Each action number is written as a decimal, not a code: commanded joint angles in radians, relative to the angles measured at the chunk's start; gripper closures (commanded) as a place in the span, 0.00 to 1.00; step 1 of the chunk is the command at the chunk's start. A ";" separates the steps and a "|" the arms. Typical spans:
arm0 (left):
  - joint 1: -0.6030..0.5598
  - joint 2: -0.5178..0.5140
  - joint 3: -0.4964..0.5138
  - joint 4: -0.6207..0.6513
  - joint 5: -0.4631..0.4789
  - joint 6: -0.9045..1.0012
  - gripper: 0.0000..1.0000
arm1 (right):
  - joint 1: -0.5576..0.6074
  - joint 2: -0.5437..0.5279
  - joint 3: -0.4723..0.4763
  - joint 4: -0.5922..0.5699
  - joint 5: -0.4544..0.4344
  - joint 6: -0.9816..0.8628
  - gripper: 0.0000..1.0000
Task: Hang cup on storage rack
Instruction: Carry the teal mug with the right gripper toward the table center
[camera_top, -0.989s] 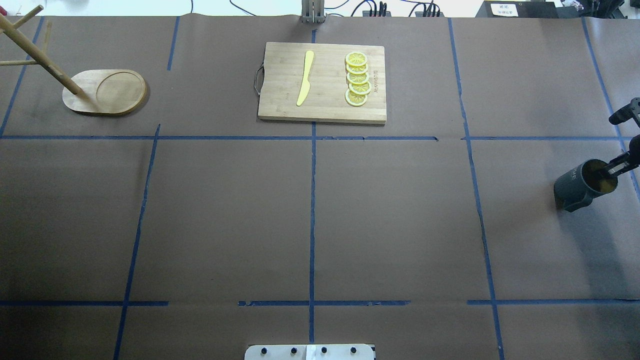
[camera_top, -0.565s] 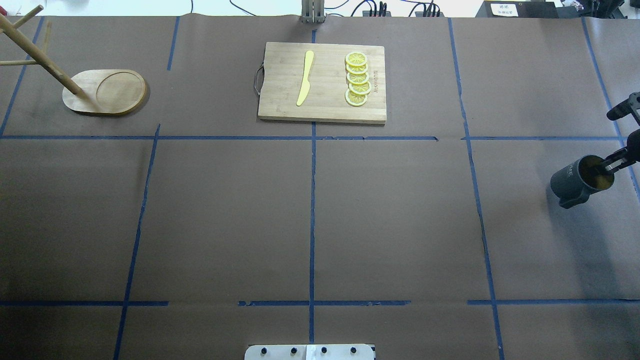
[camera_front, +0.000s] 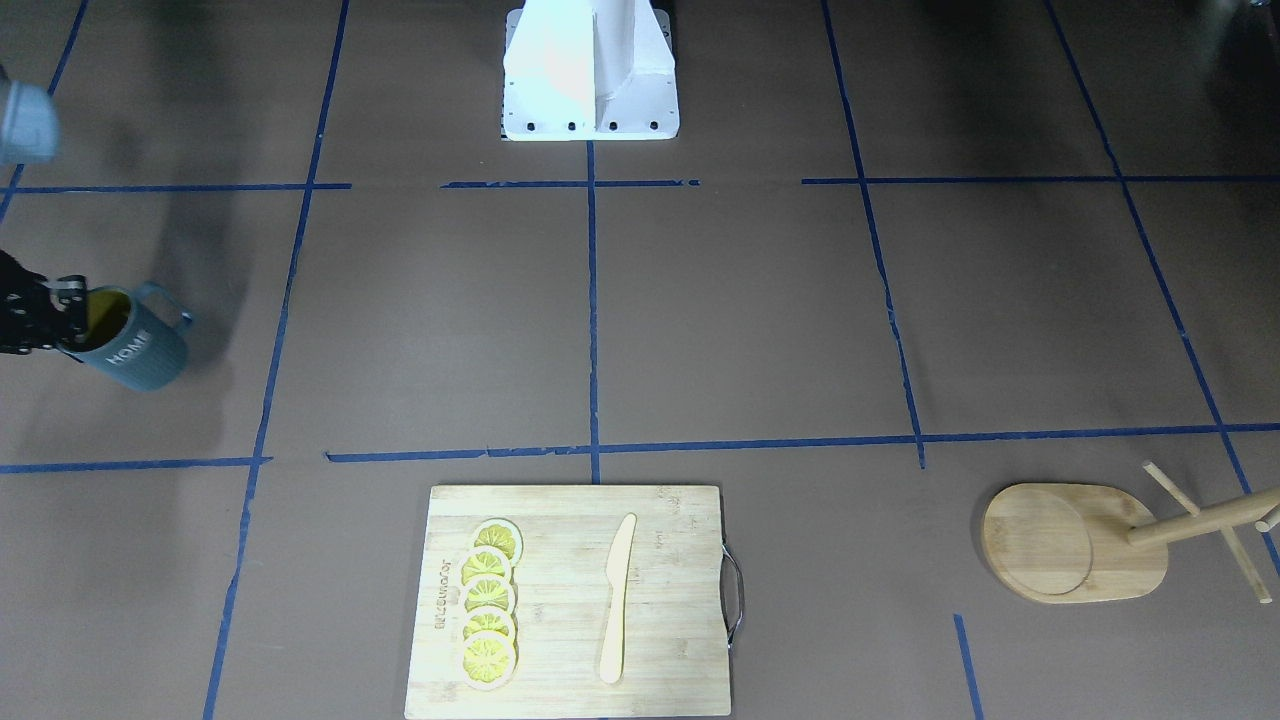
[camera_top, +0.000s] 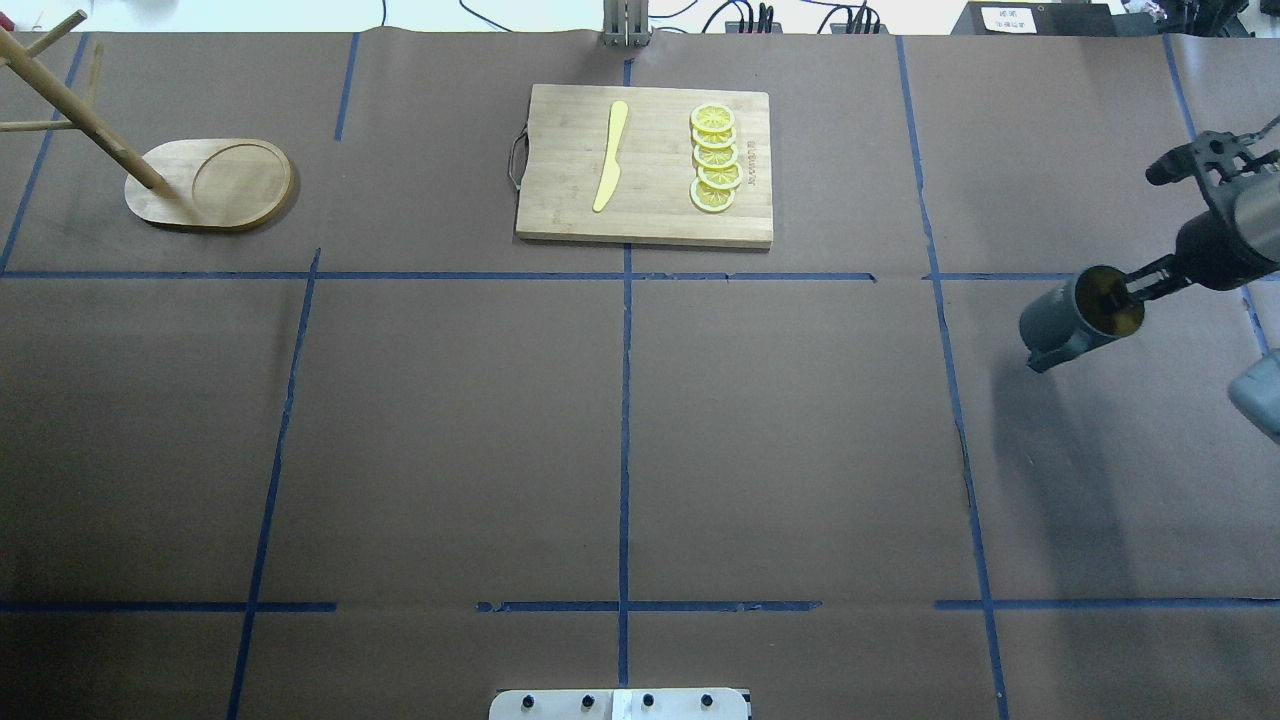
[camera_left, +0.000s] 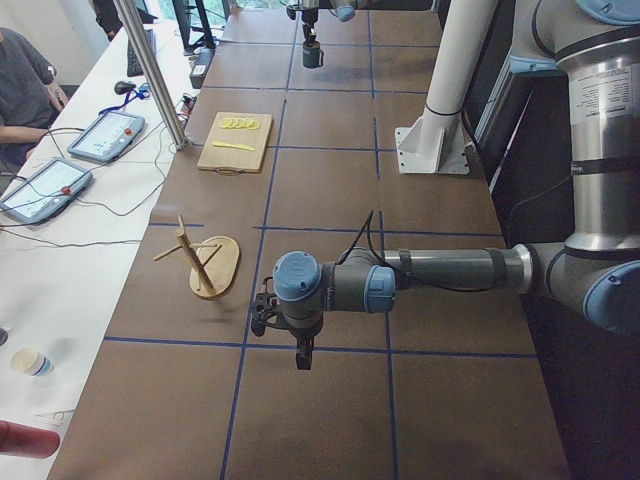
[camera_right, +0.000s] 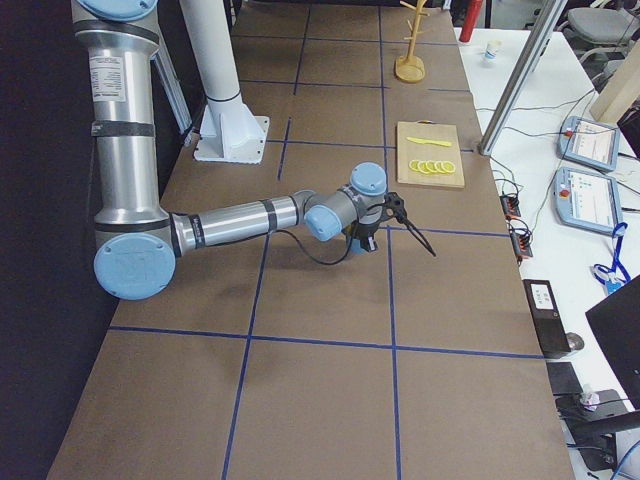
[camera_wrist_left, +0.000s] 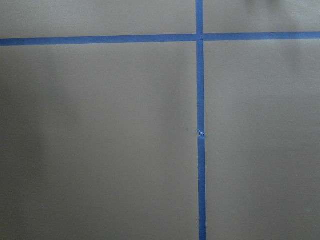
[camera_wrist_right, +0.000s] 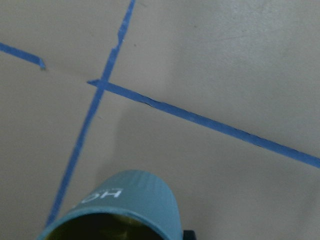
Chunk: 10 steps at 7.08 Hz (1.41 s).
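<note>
The dark blue-grey cup (camera_top: 1068, 322) with a yellow inside and white "HOME" lettering hangs tilted above the table at the right side. My right gripper (camera_top: 1136, 290) is shut on its rim, one finger inside the mouth. The cup also shows in the front view (camera_front: 135, 347), with its handle toward the robot, and at the bottom of the right wrist view (camera_wrist_right: 125, 205). The bamboo storage rack (camera_top: 212, 185) stands at the far left, its pole (camera_top: 75, 105) and pegs free. My left gripper (camera_left: 300, 352) shows only in the exterior left view, low over bare table; I cannot tell if it is open.
A bamboo cutting board (camera_top: 645, 165) lies at the far middle, with a yellow knife (camera_top: 611, 155) and several lemon slices (camera_top: 716, 158) on it. Blue tape lines cross the brown table cover. The robot's base plate (camera_top: 620, 704) is at the near edge.
My right gripper has carried the cup leftward and farther from the robot, away from the table's right edge. The rack and board have not moved.
</note>
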 joint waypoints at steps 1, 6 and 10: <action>0.001 0.000 0.000 0.001 0.000 0.000 0.00 | -0.105 0.162 0.015 -0.104 -0.056 0.244 1.00; 0.001 0.002 0.000 0.001 0.000 0.000 0.00 | -0.382 0.495 0.008 -0.346 -0.259 0.680 1.00; 0.001 0.002 0.000 0.001 0.000 0.000 0.00 | -0.546 0.673 -0.099 -0.416 -0.409 0.846 1.00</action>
